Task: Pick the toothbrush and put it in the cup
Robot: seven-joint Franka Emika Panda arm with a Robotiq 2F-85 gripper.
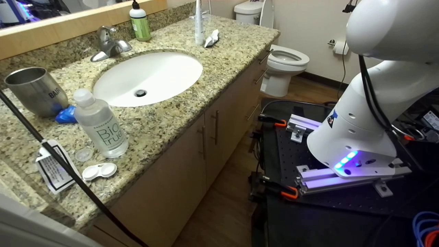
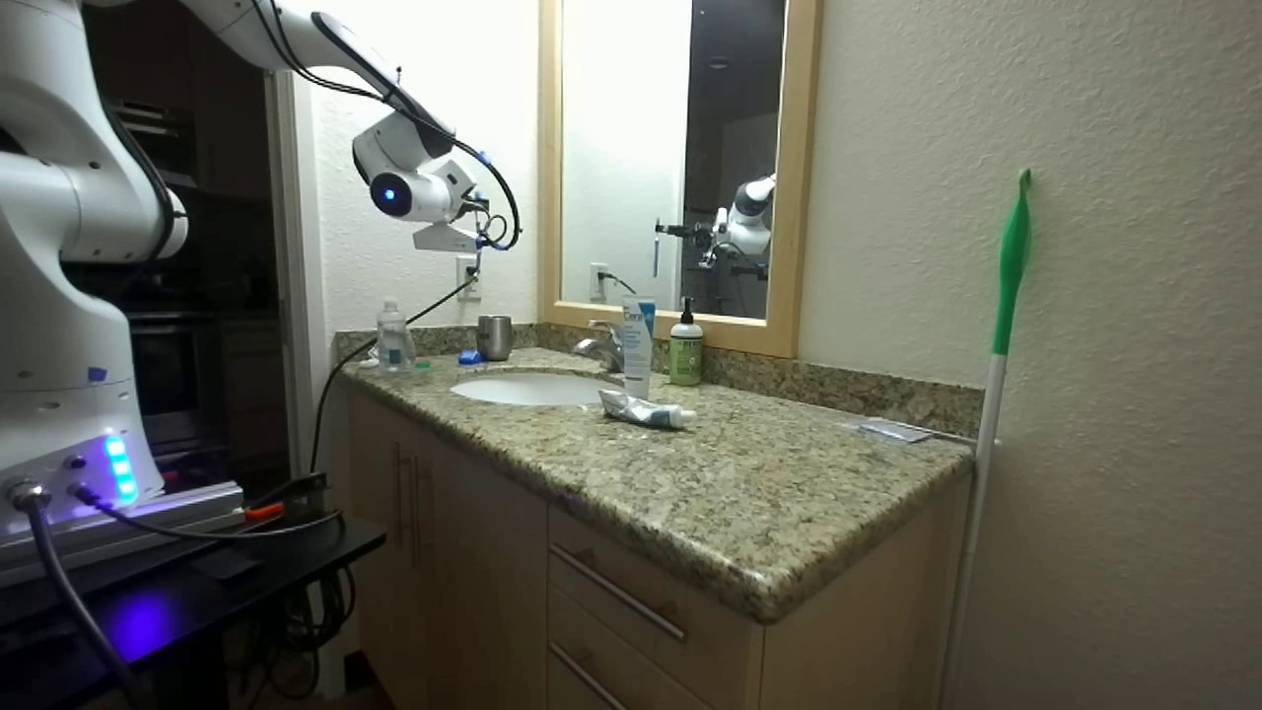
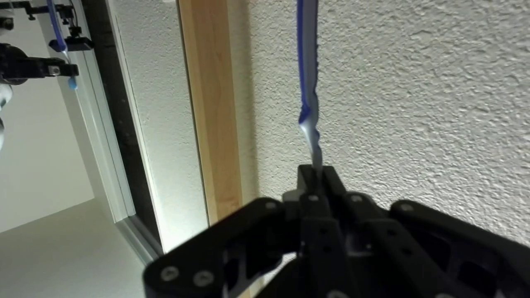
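The pincer [image 3: 318, 173] is pressed together, pinching the toothbrush [image 3: 308, 70] near one end; in the wrist view the toothbrush runs from the grip toward twelve o'clock. In an exterior view the mirror [image 2: 621, 128] (a useful second witness) reflects it hanging nearly vertical, the longer part toward six o'clock. In an exterior view the cup [image 1: 43, 92] stands upright on the desk [image 2: 749, 483], at about nine o'clock from the sink [image 1: 168, 75]; the clear bottle [image 1: 103, 127] is at the cup's four o'clock, a blue object [image 1: 67, 115] between the two.

Progress, as judged: the pick is complete; the placing is not, since the toothbrush is in the air. In an exterior view the wrist [image 2: 429, 194] hangs between eleven and twelve o'clock from the cup; whether the toothbrush is squarely over the mouth cannot be told. Outstanding, by my reading: alignment over the rim, lowering without catching the edge, and release.
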